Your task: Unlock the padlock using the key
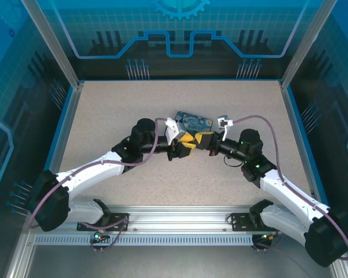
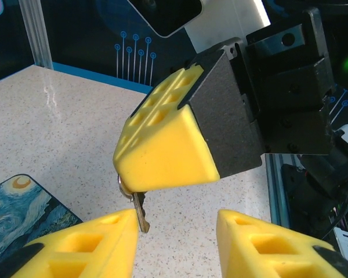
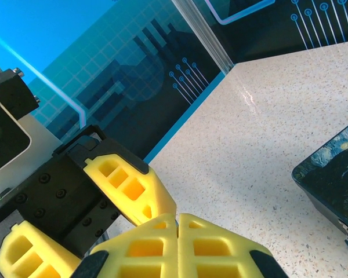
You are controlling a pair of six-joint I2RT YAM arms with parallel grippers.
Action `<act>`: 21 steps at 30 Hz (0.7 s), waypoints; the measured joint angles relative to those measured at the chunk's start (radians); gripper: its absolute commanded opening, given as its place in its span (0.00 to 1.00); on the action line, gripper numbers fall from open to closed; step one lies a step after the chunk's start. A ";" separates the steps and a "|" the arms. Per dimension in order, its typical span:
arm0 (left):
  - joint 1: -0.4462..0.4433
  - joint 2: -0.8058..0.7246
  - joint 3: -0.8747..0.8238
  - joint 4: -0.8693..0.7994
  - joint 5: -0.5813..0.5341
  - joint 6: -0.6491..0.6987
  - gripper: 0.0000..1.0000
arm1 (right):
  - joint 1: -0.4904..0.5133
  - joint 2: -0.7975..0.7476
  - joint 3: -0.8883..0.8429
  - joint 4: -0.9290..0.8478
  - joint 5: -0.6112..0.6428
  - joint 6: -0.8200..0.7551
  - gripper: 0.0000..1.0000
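A small, thin, silvery-grey metal key [image 2: 140,213] hangs in the air, its upper end pinched at the very tip of the right hand [image 2: 133,176], whose yellow fingers are pressed together. The blade points down, slightly tilted, above the speckled counter [image 2: 58,127]. Its lower end is just beside one yellow finger [image 2: 104,231] of the left hand [image 2: 177,229]; contact cannot be told.

Speckled beige surface [image 1: 162,174] w/ blue edging, boxed in by blue circuit-print wall panels [image 1: 180,35] & aluminium corner posts [image 1: 52,43]. Slotted metal rail [image 1: 180,220] up front. Bright light, some glare.
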 measured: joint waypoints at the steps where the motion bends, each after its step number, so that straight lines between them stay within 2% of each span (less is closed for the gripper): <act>1: 0.000 0.003 0.001 -0.001 0.000 0.002 0.35 | 0.000 0.000 0.000 -0.002 -0.002 0.000 0.00; 11: 0.003 0.032 0.040 -0.049 -0.005 0.029 0.19 | 0.001 0.000 0.000 -0.008 -0.012 0.001 0.00; 21: 0.006 0.047 0.049 -0.069 -0.004 0.046 0.12 | 0.013 0.010 0.002 -0.010 -0.009 0.008 0.00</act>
